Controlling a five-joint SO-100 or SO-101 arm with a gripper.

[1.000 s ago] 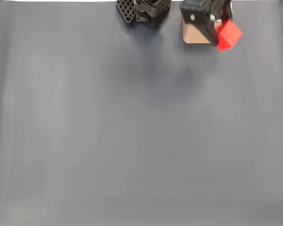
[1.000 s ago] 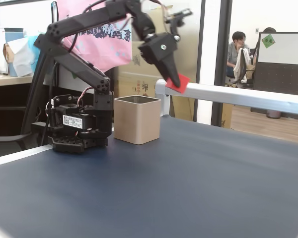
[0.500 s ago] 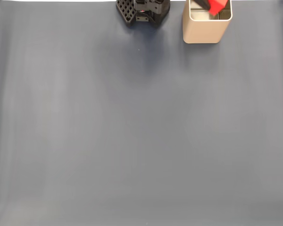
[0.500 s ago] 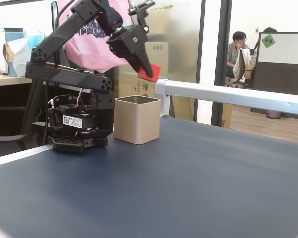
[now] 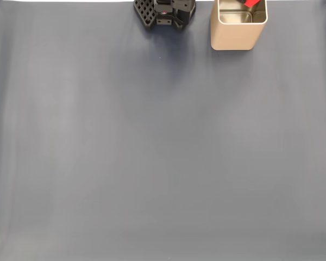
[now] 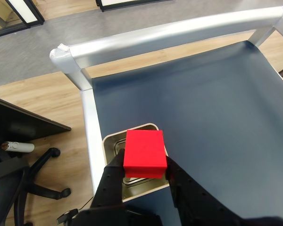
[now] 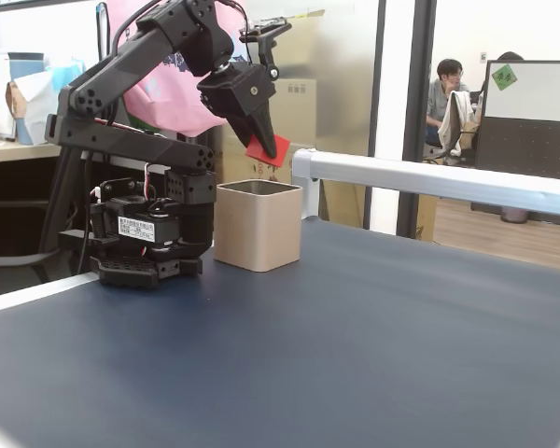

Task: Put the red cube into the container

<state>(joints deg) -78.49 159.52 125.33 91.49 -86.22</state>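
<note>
The red cube [image 6: 145, 151] sits clamped between my black fingers [image 6: 114, 173], so my gripper [image 6: 144, 164] is shut on it. Directly below it in the wrist view is the open mouth of the container [image 6: 105, 145], a pale gold square tin. In a fixed view from the side, the red cube [image 7: 268, 149] hangs a short way above the rim of the container [image 7: 258, 226], with my gripper [image 7: 267, 146] pointing down. From above, the container [image 5: 237, 35] stands at the far edge, and a sliver of the red cube [image 5: 252, 2] shows over its mouth.
The arm's base [image 7: 142, 241] stands just left of the tin in the side view. A metal rail [image 7: 429, 177] borders the dark blue mat [image 5: 152, 152]. A person [image 7: 445, 89] sits far behind. An office chair base [image 6: 42, 188] lies beside the table.
My gripper has swung with the red cube from beside the container to above its open mouth and has come down a little. The container has not moved.
</note>
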